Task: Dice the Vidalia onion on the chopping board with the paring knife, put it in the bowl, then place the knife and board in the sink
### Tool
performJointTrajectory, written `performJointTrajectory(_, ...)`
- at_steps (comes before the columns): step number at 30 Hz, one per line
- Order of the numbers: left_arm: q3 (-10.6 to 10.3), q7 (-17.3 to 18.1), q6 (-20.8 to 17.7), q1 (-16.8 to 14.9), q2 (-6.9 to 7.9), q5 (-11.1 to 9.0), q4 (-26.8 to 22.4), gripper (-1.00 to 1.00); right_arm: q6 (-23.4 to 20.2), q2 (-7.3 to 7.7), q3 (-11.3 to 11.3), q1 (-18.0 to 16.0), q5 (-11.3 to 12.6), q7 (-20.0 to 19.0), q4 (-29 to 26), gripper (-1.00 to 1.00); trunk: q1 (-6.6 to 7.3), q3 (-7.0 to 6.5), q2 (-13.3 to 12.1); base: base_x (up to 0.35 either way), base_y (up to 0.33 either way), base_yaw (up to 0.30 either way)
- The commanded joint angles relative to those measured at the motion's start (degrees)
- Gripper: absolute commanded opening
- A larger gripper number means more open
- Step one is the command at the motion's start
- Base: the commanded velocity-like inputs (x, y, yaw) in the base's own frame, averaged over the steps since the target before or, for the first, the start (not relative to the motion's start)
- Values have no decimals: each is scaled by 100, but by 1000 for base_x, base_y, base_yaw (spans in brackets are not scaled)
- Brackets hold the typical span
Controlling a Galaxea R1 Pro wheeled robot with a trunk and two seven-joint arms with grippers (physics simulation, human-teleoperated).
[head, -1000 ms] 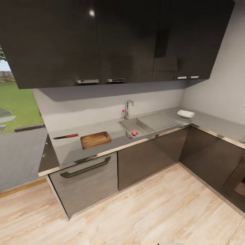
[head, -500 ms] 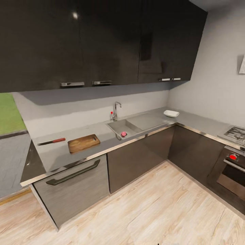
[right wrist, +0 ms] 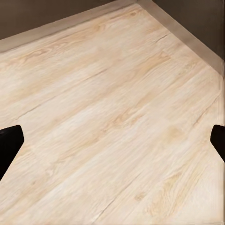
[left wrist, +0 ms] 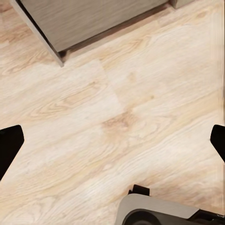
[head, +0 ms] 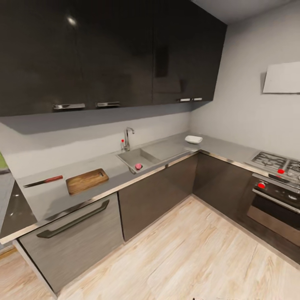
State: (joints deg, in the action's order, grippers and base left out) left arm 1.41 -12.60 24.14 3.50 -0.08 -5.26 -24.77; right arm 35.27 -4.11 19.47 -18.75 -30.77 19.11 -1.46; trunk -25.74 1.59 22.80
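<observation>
Your view has swung right, bringing the stove (head: 278, 163) in, while the onion (head: 138, 166) waits in the sink (head: 132, 156); both claws hang apart, empty.

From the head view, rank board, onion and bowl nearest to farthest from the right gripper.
1. chopping board, left on the countertop.
2. Vidalia onion, in the sink.
3. bowl, far right corner.

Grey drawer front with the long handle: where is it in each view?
Head view: drawer front lower left, under the chopping board.
Left wrist view: its bottom corner, beyond the floor.
Right wrist view: floor and dark cabinet base.
Shared landmark: pale wooden floor.
</observation>
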Motion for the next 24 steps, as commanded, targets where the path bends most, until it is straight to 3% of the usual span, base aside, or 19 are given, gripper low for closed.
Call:
performJointTrajectory(1, -1, 12, 12, 2, -1, -54, -10, 100, 7, -2, 30, -6, -60, 40, 6, 100, -4, 5, 12, 0, 0, -231)
performJointTrajectory(8, -1, 12, 12, 2, -1, -54, -10, 100, -1, -2, 30, -6, -60, 40, 6, 100, -4, -32, 12, 0, 0, -182)
performJointTrajectory(15, -1, 12, 7, 2, -1, -54, -9, 100, -2, -2, 30, -6, -60, 40, 6, 100, -4, -36, 12, 28, -27, -23)
performJointTrajectory(24, -1, 12, 3, 2, -1, -37, 7, 100, -6, -10, 22, -6, -60, 40, 11, 100, -4, -36, 12, 175, -129, -1)
